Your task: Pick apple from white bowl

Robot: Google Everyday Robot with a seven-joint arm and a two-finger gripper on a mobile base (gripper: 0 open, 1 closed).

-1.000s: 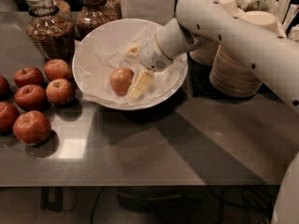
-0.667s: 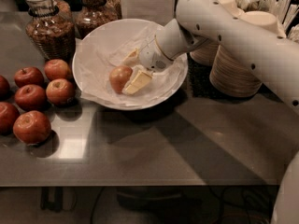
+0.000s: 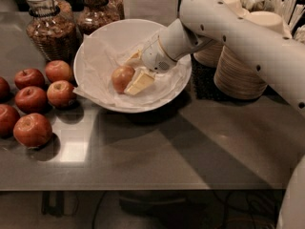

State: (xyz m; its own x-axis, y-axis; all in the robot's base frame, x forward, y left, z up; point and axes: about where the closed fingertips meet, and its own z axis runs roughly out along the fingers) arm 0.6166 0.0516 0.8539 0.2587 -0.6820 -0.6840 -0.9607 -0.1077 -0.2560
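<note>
Grasp step: end effector (image 3: pixel 130 73) is sitting nearly closed in bowl (image 3: pixel 112 32), upper centre, touching apple (image 3: pixel 121 78), next needing closing then lifting.

One camera looks steeply down from above the near edge of the tabletop (image 3: pixel 143 156), facing its far side. It sits close, so the tabletop fills most of the frame. The pincer (image 3: pixel 137 70), fingers nearly closed, lies just above mid-frame inside the white bowl (image 3: pixel 119 28). The arm (image 3: pixel 238 37) behind the pincer enters from the right edge, large and partly cropped. The red apples (image 3: pixel 33 130) left of the pincer reach the left edge.
</note>
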